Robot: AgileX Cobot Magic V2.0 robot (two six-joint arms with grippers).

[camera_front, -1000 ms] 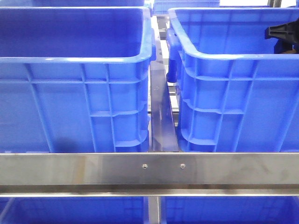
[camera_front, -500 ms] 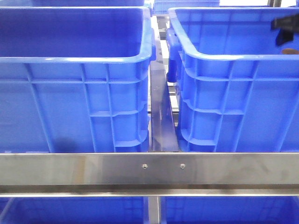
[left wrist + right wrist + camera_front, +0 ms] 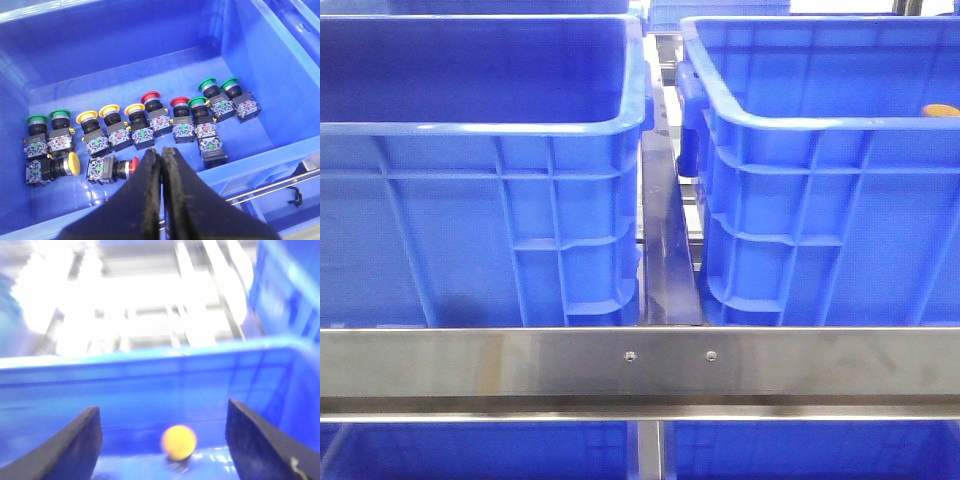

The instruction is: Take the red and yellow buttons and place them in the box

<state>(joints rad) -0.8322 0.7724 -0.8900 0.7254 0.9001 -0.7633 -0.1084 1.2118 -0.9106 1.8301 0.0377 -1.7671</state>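
left fingers (image 3: 150,175) together (right seemingly apart)

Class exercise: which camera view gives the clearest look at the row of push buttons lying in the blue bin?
The left wrist view: the push buttons lie in plain sight on the blue bin floor, cap colours readable. The front view shows mostly bin walls and one yellow cap. The right wrist view, blurred, shows a single yellow cap.

Steel crossbar (image 3: 640,362) spanning foreground, two screws at centre. Steel divider strip (image 3: 666,240) running back between bins. Five green push-buttons (image 3: 214,89) standing among others in left wrist view.
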